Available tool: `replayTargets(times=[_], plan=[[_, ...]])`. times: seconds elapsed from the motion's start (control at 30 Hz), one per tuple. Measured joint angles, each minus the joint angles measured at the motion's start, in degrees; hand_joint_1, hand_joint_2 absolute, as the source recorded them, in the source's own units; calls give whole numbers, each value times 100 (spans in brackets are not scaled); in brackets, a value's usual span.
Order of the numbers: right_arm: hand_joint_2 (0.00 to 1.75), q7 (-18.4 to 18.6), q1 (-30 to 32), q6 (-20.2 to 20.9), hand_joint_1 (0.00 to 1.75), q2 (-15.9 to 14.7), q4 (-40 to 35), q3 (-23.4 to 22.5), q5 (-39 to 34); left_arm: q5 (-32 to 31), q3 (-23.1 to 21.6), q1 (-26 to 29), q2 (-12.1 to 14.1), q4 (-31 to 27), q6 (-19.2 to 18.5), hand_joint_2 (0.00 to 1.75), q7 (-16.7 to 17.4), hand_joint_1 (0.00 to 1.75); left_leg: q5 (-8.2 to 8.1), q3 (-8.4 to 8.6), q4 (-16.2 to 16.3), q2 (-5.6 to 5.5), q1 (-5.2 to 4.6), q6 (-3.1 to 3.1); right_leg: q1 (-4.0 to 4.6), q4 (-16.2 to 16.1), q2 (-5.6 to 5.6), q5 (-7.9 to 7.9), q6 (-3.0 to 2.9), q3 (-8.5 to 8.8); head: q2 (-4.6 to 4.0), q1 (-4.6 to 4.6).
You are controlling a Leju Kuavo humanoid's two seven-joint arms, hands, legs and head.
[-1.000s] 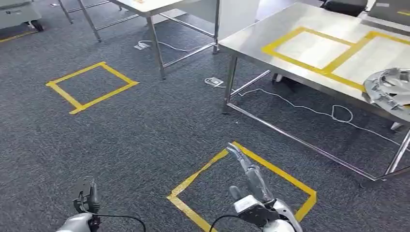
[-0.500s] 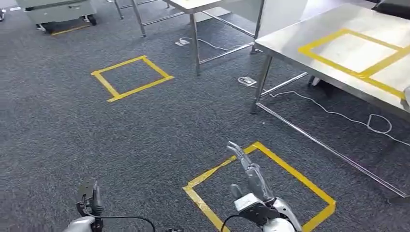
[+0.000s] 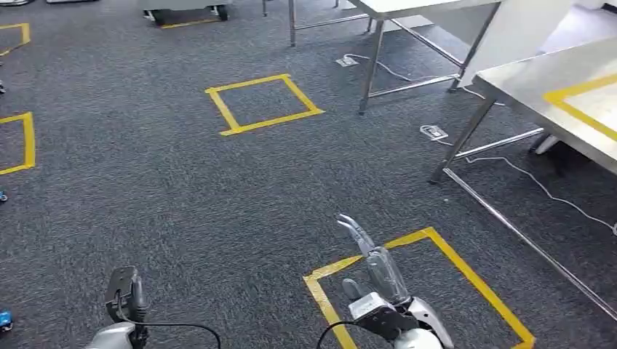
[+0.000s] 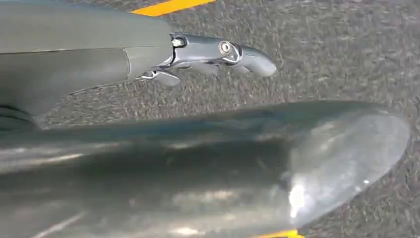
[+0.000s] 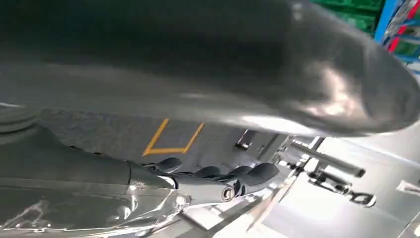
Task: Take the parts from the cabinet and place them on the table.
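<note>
No part is in front of me; I face grey carpet. My right hand (image 3: 375,280) hangs low in the head view with its fingers stretched forward over a yellow tape square (image 3: 422,291), holding nothing. In the right wrist view its fingers (image 5: 223,178) lie straight and bare. My left hand (image 3: 124,298) sits at the lower left, also without anything in it. The left wrist view has its fingers (image 4: 218,49) extended above the carpet. The steel table (image 3: 531,80) with yellow tape (image 3: 582,109) on its top stands at the right edge.
A second steel table (image 3: 393,7) stands at the back, and a wheeled grey cart (image 3: 185,9) further left. More yellow tape squares (image 3: 262,102) mark the carpet. White cables (image 3: 538,185) and a floor socket (image 3: 434,131) lie under the right table.
The whole picture has shifted right, so the camera has turned left. The silver part on the table slid out at the right edge. Both hands keep their pose.
</note>
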Motion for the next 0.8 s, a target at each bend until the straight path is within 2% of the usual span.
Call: replayTargets(times=[0.03,0.07,0.1,0.13,0.17,0.2,0.23,0.27,0.3,0.33,0.37,0.4,0.43,0.47,0.5,0.53,0.57,0.6,0.63,0.67,0.7,0.73,0.8], plan=[[0,-7,-5,11,0,-2,2,0,4,7,0,4,7,0,-4,0,0,0,11,-2,1,-97,0,-5,-1,-204,8,178,-12,91,0,9],[0,-13,-15,22,0,0,2,0,9,7,0,4,13,0,-7,0,0,0,22,-1,1,-188,5,-22,-5,-634,29,439,-31,301,0,2],[0,-18,-31,31,0,0,2,0,11,4,0,3,15,0,-6,0,-2,0,34,1,3,-273,11,-40,-21,-1154,118,698,-47,558,0,9],[0,-24,-44,39,0,0,2,0,11,4,0,5,9,0,2,0,-11,0,44,-9,5,-336,16,-57,-57,-1600,396,869,-48,774,0,7],[0,-24,-43,48,0,0,0,0,11,4,0,-4,4,-2,13,0,-24,0,60,-50,40,-402,-17,-93,-95,-1781,554,801,-53,838,0,-2],[0,-33,-41,55,0,0,2,-2,13,7,0,0,-11,-2,35,0,-46,0,97,-102,41,-477,9,-135,-85,-1797,509,782,-38,860,0,0],[0,-42,-37,65,0,2,2,-2,22,15,0,22,-13,-2,48,0,-53,0,125,-138,27,-509,31,-177,-63,-1784,469,791,-52,834,0,2],[0,-41,-45,70,0,15,2,-4,33,15,0,55,-13,-2,64,0,-52,0,153,-156,13,-573,51,-220,-41,-1771,424,804,-77,820,0,2],[0,-46,-51,74,0,35,2,-9,35,20,0,73,0,-2,77,0,-52,0,164,-172,16,-623,50,-250,-64,-1808,352,840,-129,826,0,-9],[0,-48,-65,92,0,52,2,-18,41,41,0,76,-22,-2,90,0,-50,0,76,-210,86,-325,30,-251,-73,-1837,276,866,-168,838,0,-6],[0,-59,-70,100,0,74,2,-24,50,59,0,49,-39,-2,111,0,-50,0,-117,-324,325,-50,10,-277,-65,-1852,210,881,-203,836,0,-53],[0,-59,-69,111,0,77,2,-28,57,61,0,7,-55,-2,129,0,-48,0,-361,-521,751,67,14,-304,-48,-1852,120,886,-218,822,0,-39],[0,-59,-66,122,0,76,4,-33,63,66,0,-28,-70,-2,160,0,-41,0,-579,-739,1231,122,20,-321,-38,-1850,25,888,-224,808,0,-48],[0,-59,-69,127,0,79,4,-37,68,72,0,-45,-83,-2,188,0,-35,0,-720,-909,1623,137,21,-336,-36,-1849,-68,890,-227,794,0,-41],[0,-59,-73,133,0,81,4,-39,72,85,0,-48,-94,-2,210,0,-31,0,-727,-958,1758,138,21,-340,-36,-1848,-144,893,-229,787,0,-48],[0,-59,-78,146,0,90,4,-42,74,103,0,-51,-109,-2,240,0,-11,0,-618,-875,1660,142,23,-343,-37,-1848,-219,893,-228,785,0,-48],[0,-59,-89,146,0,94,4,-44,77,92,0,-53,-114,-2,247,0,-9,0,-419,-678,1340,164,27,-342,-37,-1847,-301,892,-226,786,0,-46],[0,-59,-102,142,0,101,4,-44,81,68,-2,-52,-120,-2,243,0,-24,0,-184,-372,834,264,25,-337,-37,-1846,-377,888,-217,797,0,-46],[0,-59,-110,138,0,107,4,-50,83,70,-4,-50,-131,-2,236,0,-53,0,-27,-87,386,481,21,-333,-36,-1844,-436,881,-195,811,0,-48],[0,-61,-112,129,0,107,4,-52,85,85,-4,-59,-162,-2,221,0,-83,0,-76,59,113,754,-46,-356,32,-1814,-484,858,-148,797,0,-56],[0,-63,-114,124,0,107,4,-57,90,83,-4,-69,-171,-4,221,0,-103,0,-78,38,60,674,-39,-217,44,-1790,-539,848,-123,783,0,-61],[0,-65,-113,127,0,107,4,-59,92,85,-4,-55,-179,-4,223,0,-103,0,-72,9,69,625,-46,-183,55,-1804,-599,854,-106,787,0,-32],[0,-74,-136,142,0,120,4,-59,107,103,-2,-24,-177,-4,260,0,-96,0,-49,-22,60,466,-53,-99,41,-1811,-752,838,-66,811,0,-46]])
